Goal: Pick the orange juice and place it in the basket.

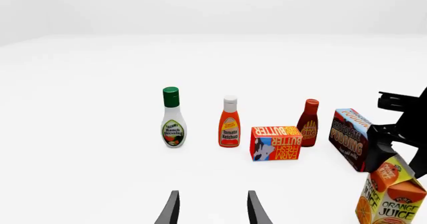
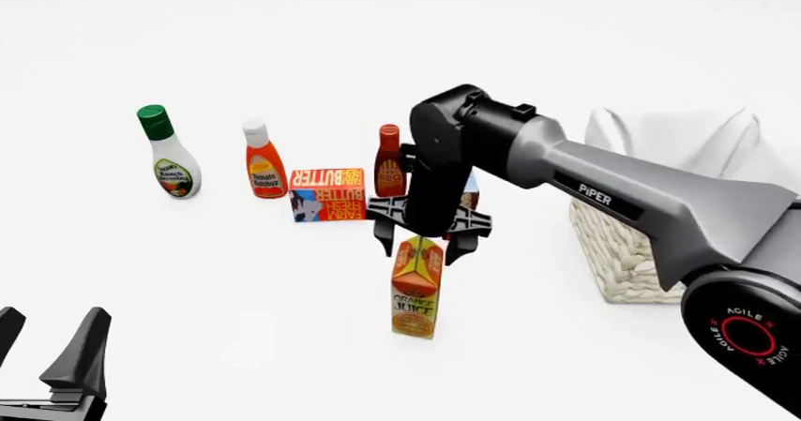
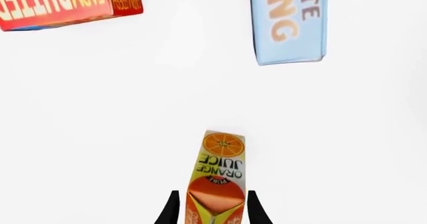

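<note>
The left gripper (image 2: 51,351) hovers nearest, fingers spread with nothing between them. Farther on, the right gripper (image 2: 423,243) pinches the gabled top of the orange juice (image 2: 415,294), upright mid-bench (image 2: 188,271). The basket (image 2: 626,252) sits to its right, well apart.

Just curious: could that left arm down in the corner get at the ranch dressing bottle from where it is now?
Probably yes. The left gripper is open and holding nothing, and bare table lies between it and the ranch dressing bottle.
</note>
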Robot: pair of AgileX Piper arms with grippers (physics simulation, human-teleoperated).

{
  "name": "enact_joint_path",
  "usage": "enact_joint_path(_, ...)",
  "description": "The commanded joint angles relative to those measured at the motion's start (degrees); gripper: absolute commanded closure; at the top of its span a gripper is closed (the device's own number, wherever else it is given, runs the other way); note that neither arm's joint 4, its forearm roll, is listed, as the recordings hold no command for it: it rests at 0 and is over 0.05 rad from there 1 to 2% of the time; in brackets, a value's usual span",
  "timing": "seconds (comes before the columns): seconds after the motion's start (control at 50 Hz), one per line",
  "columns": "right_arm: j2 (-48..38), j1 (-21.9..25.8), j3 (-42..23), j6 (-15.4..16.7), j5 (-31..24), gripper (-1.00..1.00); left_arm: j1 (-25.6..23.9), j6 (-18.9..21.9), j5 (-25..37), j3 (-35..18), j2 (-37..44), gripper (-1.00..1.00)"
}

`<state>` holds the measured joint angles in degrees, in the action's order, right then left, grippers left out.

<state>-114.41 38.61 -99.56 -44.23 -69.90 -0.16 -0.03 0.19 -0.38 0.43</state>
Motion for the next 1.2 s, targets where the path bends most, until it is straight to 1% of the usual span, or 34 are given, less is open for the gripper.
enact_joint_path(0.02, -0.9, -0.3, -0.2, 0.2, 0.0, -1.00, 0.0, 0.0, 0.0, 0.1, -0.1, -1.00)
enact_joint_path(0.1, -1.0, -0.4, -0.3, 0.5, 0.0, -1.00, 0.0, 0.0, 0.0, 0.1, -0.1, -1.00)
enact_joint_path(0.12, -1.1, -0.5, -0.3, 0.4, 0.0, 1.00, 0.0, 0.0, 0.0, 0.1, -0.1, -1.00)
enact_joint_path(0.4, -1.7, -0.2, -0.7, 0.2, 0.0, 1.00, 0.0, 0.0, 0.0, 0.1, -0.1, -1.00)
enact_joint_path(0.5, -1.4, -0.6, -0.3, 0.7, 0.0, 1.00, 0.0, 0.0, 0.0, 0.1, -0.1, -1.00)
enact_joint_path(0.52, -1.1, -0.6, -0.2, 0.7, 0.0, 1.00, 0.0, 0.0, 0.0, 0.1, -0.1, -1.00)
enact_joint_path(0.54, -0.6, 0.1, -0.3, 0.0, 0.0, 1.00, 0.0, 0.0, 0.0, 0.1, -0.1, -1.00)
enact_joint_path(0.64, 0.8, 0.2, 0.1, 0.2, 0.0, 1.00, 0.0, 0.0, 0.0, 0.1, -0.1, -1.00)
enact_joint_path(0.68, 1.5, 0.9, 0.0, -0.3, 0.0, 1.00, 0.0, 0.0, 0.0, 0.1, -0.1, -1.00)
enact_joint_path(0.78, 3.0, 0.7, 0.4, 0.3, 0.0, 1.00, 0.0, 0.0, 0.0, 0.1, -0.1, -1.00)
enact_joint_path(0.8, 3.3, 1.1, 0.3, -0.2, 0.0, 1.00, 0.0, 0.0, 0.0, 0.1, -0.1, -1.00)
enact_joint_path(0.86, 4.0, 1.3, 0.7, -0.3, 0.0, 1.00, 0.0, 0.0, 0.0, 0.1, -0.1, -1.00)
enact_joint_path(0.88, 4.1, 0.9, 0.8, 0.2, 0.0, 1.00, 0.0, 0.0, 0.0, 0.1, -0.1, -1.00)
enact_joint_path(1.2, 7.0, 1.3, 1.5, 0.7, 0.0, 1.00, 0.0, 0.0, 0.0, 0.1, -0.1, -1.00)
